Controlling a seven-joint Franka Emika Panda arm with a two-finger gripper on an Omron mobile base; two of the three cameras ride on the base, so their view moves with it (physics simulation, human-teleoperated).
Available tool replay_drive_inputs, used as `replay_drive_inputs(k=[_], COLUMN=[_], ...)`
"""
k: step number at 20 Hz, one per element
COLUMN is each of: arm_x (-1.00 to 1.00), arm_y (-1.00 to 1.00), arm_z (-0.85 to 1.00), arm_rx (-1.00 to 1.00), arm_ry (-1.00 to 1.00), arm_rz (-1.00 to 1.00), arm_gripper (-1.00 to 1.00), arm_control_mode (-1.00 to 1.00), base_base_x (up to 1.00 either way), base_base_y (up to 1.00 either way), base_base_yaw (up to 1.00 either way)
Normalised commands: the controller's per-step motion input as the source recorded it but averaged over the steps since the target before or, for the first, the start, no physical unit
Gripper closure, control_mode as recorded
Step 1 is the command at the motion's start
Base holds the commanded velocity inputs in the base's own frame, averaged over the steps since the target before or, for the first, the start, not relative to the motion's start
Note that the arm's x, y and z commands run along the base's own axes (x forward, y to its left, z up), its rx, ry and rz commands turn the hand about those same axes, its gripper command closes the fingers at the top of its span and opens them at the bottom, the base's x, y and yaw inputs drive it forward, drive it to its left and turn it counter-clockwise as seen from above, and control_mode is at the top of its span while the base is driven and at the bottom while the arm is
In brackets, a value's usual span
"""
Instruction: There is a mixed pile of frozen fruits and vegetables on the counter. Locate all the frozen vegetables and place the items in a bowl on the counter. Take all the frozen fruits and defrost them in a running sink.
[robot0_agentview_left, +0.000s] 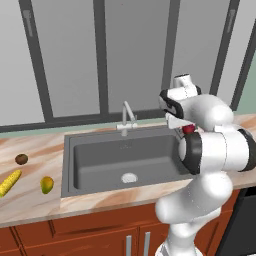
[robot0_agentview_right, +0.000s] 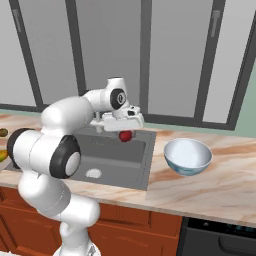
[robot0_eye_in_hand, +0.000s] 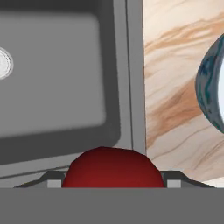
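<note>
My gripper (robot0_agentview_right: 125, 131) is shut on the red ball (robot0_agentview_right: 125, 135), holding it in the air over the right end of the dark grey sink (robot0_agentview_right: 117, 155). In the hand view the red ball (robot0_eye_in_hand: 113, 168) sits between the fingers, above the sink's right rim, and the bowl (robot0_eye_in_hand: 212, 85) lies to the right. The pale blue-white bowl (robot0_agentview_right: 187, 156) stands on the marbled counter (robot0_agentview_right: 200, 187), right of the sink. Left of the sink lie the yellow corn cob (robot0_agentview_left: 10, 182), the brown ball (robot0_agentview_left: 21, 159) and the yellow-green oval (robot0_agentview_left: 46, 184).
A slim silver tap (robot0_agentview_left: 127, 117) rises behind the sink (robot0_agentview_left: 122, 160), with no water visible. A round silver drain (robot0_agentview_left: 129, 177) lies in the basin. Tall windows stand behind the counter (robot0_agentview_left: 35, 200). A dark appliance (robot0_agentview_right: 220, 237) sits under the counter at the right.
</note>
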Motion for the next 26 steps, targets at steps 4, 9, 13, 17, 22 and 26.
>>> replay_drive_inputs(k=[4,9,13,17,22,26], arm_x=[-0.04,-0.29,-0.40,-0.10,0.03,0.26], arm_y=[-0.73,-1.00,-1.00,-0.43,-0.71,-0.33], arm_z=[0.53,0.20,0.02,0.00,-0.05,-0.03], arm_rx=[0.00,0.00,0.10,0.06,0.13,0.00], arm_ry=[-0.01,-0.04,-0.15,-0.21,-0.26,-0.13], arm_rz=[0.00,-0.05,-0.08,-0.01,0.04,0.11], arm_gripper=[1.00,1.00,1.00,1.00,1.00,1.00], arm_control_mode=[-1.00,-1.00,-1.00,-1.00,-1.00,-1.00], base_base_x=[0.00,0.00,0.00,0.00,0.00,0.00], base_base_y=[0.00,0.00,0.00,0.00,0.00,0.00], base_base_yaw=[0.00,0.00,0.00,0.00,0.00,0.00])
